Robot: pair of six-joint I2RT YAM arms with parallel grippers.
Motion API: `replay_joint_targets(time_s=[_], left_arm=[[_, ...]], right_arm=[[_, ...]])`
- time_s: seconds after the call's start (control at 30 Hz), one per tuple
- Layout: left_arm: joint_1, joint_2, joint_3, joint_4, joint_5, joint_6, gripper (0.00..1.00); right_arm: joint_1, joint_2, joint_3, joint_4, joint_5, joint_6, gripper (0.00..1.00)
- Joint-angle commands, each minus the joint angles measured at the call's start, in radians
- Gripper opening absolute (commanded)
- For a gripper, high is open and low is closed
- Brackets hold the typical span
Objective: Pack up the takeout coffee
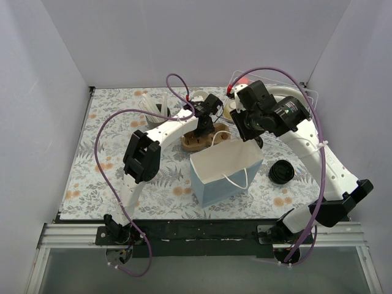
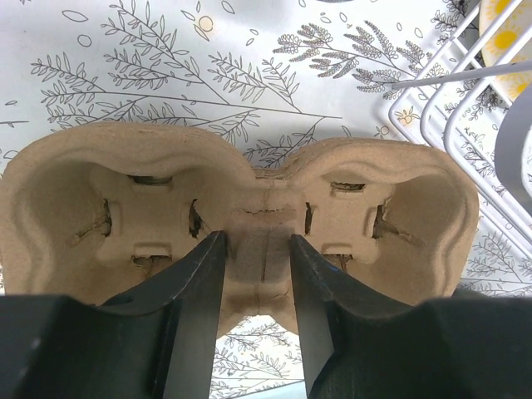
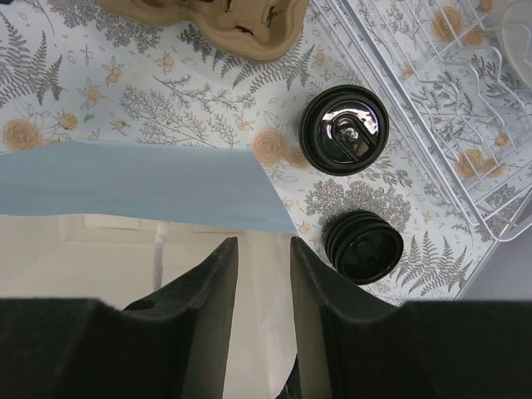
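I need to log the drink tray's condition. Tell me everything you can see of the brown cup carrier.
The cup carrier is brown moulded pulp, matte and fibrous, with two empty wells showing, each ringed by slit tabs. It sits beyond the blue paper bag, beside the white wire rack. The left gripper straddles its centre ridge.

Two black cups (image 3: 343, 130) (image 3: 363, 246), one blue paper bag (image 3: 141, 183), one cardboard carrier (image 3: 224, 25), one wire rack (image 3: 416, 125)
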Motion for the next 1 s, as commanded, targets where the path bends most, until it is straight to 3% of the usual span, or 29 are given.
replay_joint_targets(time_s=[0.0, 0.33, 0.7, 0.97], left_arm=[[0.004, -0.030, 0.002, -0.063, -0.093, 0.037, 0.35], [0.015, -0.093, -0.018, -0.096, -0.158, 0.046, 0.41], [0.017, -0.117, -0.072, -0.017, -0.055, -0.001, 0.55], [0.017, -0.088, -0.087, 0.011, -0.032, -0.012, 0.56]], right_arm=[[0.001, -0.011, 0.064, -0.005, 0.026, 0.008, 0.40], [0.003, -0.019, 0.037, 0.017, 0.021, 0.025, 0.40], [0.001, 0.014, 0.075, 0.012, 0.012, 0.021, 0.40], [0.003, 0.011, 0.066, 0.018, 0.009, 0.002, 0.40]])
